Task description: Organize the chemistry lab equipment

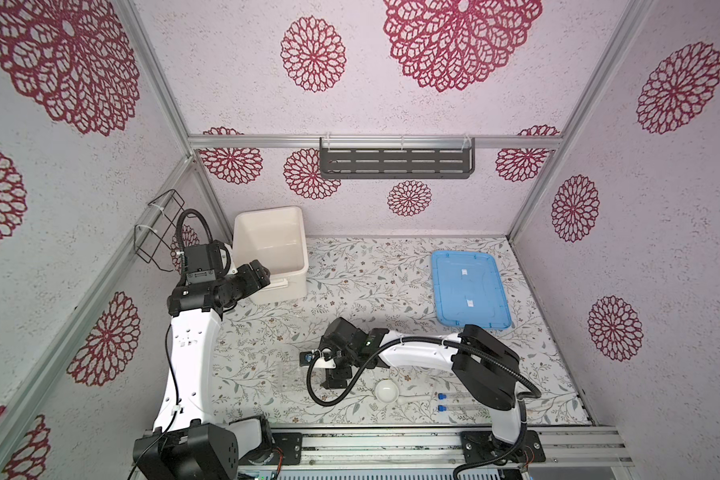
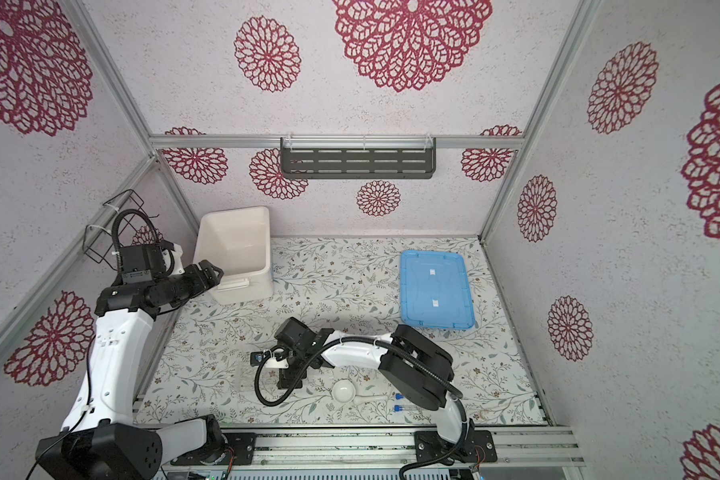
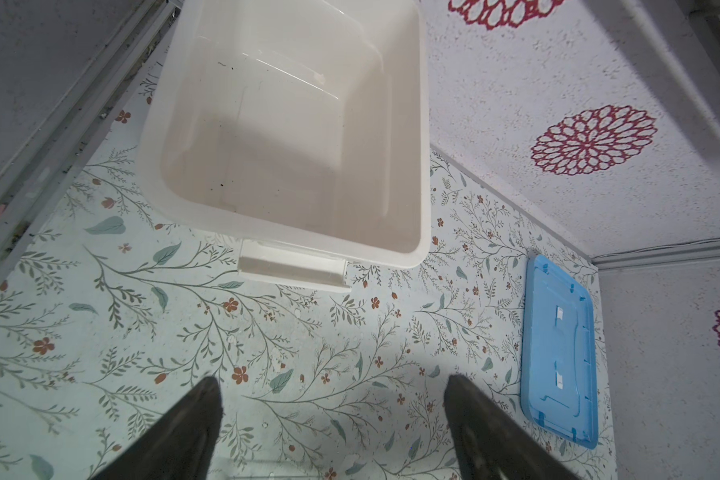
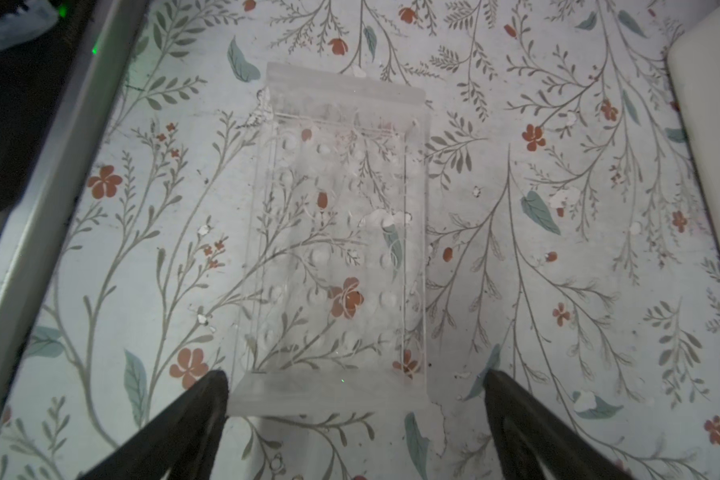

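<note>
The clear plastic rack (image 4: 337,249) stands on the floral table, faint in both top views (image 1: 292,376) (image 2: 246,378). My right gripper (image 4: 356,374) (image 1: 334,380) hangs open just above the rack's near end, one fingertip (image 4: 219,380) right at its corner. A small white bowl (image 1: 385,392) (image 2: 342,391) sits to the right, with the white pestle (image 1: 416,400) (image 2: 375,399) lying beside it. Two blue-capped tubes (image 1: 442,402) (image 2: 399,402) lie partly under the right arm. My left gripper (image 3: 333,382) (image 1: 262,272) is open and empty by the white tub.
The big white tub (image 1: 281,286) (image 3: 422,166) stands at the back left. A flat blue lid (image 1: 470,291) (image 3: 558,353) lies at the back right. A dark shelf (image 1: 395,162) hangs on the back wall and a wire basket (image 1: 159,226) on the left wall.
</note>
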### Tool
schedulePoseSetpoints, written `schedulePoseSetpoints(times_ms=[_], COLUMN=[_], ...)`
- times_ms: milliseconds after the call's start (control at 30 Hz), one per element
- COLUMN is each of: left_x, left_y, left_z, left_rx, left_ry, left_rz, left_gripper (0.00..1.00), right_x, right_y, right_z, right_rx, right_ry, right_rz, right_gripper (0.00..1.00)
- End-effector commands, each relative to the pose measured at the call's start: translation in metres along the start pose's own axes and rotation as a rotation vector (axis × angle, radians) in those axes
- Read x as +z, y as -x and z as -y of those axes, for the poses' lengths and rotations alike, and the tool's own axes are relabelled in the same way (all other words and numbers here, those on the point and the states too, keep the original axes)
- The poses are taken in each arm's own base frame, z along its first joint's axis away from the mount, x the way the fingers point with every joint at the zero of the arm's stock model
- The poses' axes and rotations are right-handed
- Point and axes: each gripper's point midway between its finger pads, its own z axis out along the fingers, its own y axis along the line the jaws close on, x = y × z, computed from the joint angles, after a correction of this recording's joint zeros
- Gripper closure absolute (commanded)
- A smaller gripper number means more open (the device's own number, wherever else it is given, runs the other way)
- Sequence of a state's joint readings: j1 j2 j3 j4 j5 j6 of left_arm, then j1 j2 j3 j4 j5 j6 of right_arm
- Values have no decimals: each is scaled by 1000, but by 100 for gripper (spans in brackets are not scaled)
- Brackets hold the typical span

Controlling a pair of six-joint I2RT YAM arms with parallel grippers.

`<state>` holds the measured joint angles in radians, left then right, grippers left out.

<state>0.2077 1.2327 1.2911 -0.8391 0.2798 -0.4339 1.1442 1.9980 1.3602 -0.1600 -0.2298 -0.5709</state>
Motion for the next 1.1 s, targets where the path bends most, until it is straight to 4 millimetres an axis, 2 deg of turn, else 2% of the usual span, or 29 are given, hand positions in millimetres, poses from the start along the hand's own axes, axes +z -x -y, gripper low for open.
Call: schedulePoseSetpoints(times_ms=[0,300,667,933,1067], left_x=[0,1,5,5,4], left_y=[6,8,7,2,2], left_z=[1,0,-2,-4,-2], left_rx=[23,35,26,24,20], left_ry=[-14,-8,-6,-5,-13], left_rz=[28,34,28,23,25], left_gripper=[12,11,11,11,11], right_x=[-1,7,22,11,-1], right_y=[-2,-14,-23,-23,-24], right_z=[-4,-6,-5,-4,4], right_rx=[52,89,78,60,104], right_ry=[53,129,141,86,48], right_rz=[-10,-60,-101,-49,-10], right_gripper=[1,1,11,20,25])
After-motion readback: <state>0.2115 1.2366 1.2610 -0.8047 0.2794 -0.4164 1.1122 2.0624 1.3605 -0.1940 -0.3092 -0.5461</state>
